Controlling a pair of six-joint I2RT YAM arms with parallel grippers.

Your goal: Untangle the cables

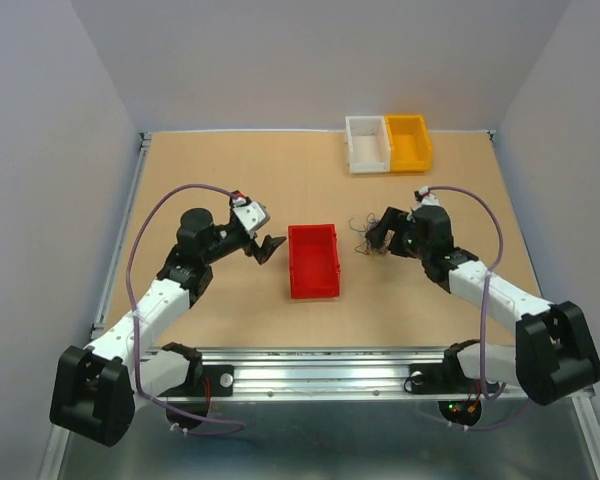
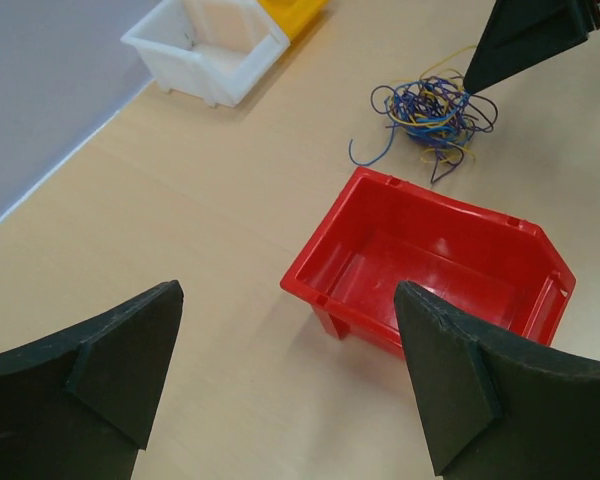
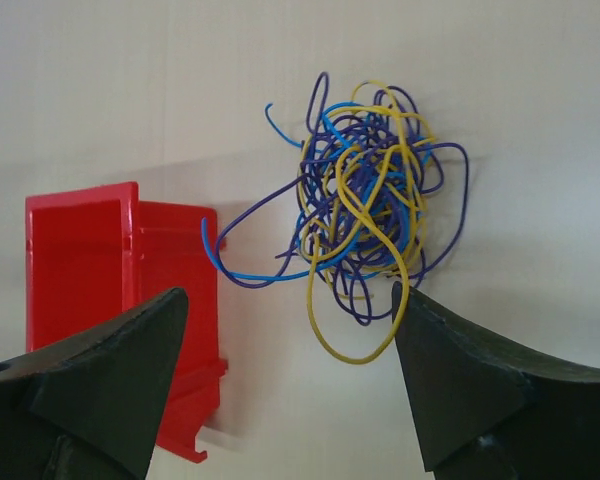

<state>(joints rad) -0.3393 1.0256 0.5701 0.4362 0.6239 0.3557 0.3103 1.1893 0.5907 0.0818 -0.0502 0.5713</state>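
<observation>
Through the right wrist we see the cables (image 3: 365,210) as a loose purple, blue and yellow clump on the table (image 3: 540,120), just ahead of the right gripper (image 3: 288,300), whose jaws stand wide and empty. The left wrist shows the red bin (image 2: 435,205) empty, lying between the left gripper (image 2: 288,290), also spread wide and holding nothing, and the clump. From above, both arms reach inward, flanking that bin.

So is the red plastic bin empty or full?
Empty: the red plastic bin shows a bare floor; the tangled thin wires lie beside it.
</observation>
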